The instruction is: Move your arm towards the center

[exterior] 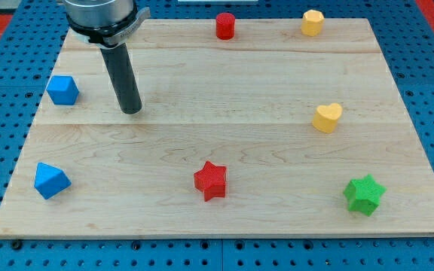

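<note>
My tip point(131, 111) rests on the wooden board point(224, 218) at the view's upper left, to the right of a blue cube-like block point(62, 89). A blue wedge-shaped block point(50, 180) lies at the lower left. A red star point(211, 181) lies at the bottom middle. A red cylinder point(225, 25) stands at the top middle. A yellow hexagonal block point(313, 22) lies at the top right, and a yellow heart point(327, 117) lies at the right. A green star point(365, 194) lies at the lower right. The tip touches no block.
The board lies on a blue perforated table point(432, 83) that shows on all sides. The arm's dark rod point(121, 68) rises from the tip to a grey mount point(100, 13) at the view's top left.
</note>
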You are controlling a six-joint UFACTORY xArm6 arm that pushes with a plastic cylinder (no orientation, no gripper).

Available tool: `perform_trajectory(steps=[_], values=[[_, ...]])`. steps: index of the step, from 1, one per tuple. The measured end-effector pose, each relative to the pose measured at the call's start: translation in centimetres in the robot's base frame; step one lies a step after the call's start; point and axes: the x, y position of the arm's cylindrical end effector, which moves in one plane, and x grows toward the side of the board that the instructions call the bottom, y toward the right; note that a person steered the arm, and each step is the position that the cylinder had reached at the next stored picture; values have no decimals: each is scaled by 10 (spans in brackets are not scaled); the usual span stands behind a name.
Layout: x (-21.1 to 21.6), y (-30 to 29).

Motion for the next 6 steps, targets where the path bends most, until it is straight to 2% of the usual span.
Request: perform_trajectory(steps=[4, 5, 6], values=[[-16, 15], [-38, 84], [-63, 127]])
